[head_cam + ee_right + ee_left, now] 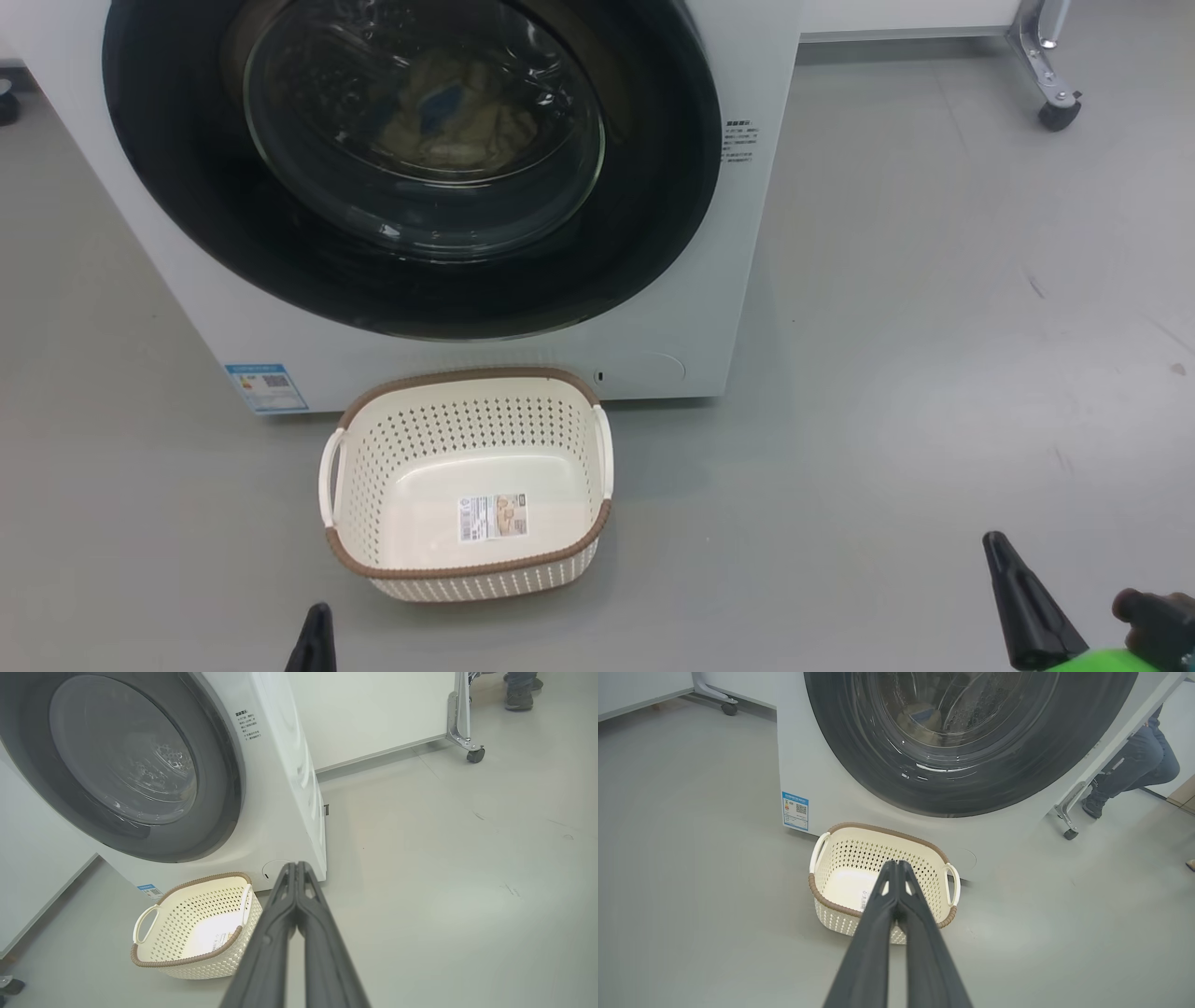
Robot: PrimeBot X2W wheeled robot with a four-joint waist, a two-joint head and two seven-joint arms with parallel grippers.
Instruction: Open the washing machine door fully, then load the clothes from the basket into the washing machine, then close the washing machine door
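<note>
Laundry loaded, door shut: the task looks finished.
The door [420,140] sits closed on the washer [653,327] at the upper left of the head view, with the clothes [457,117] behind its glass. The basket [467,375] stands below it, lower centre, emptied of clothes. The left gripper [896,864] and right gripper [295,864] each have their fingers pressed together, holding nothing. The floor [934,373] is smooth and grey; a wheeled metal leg [1050,65] stands at upper right.
</note>
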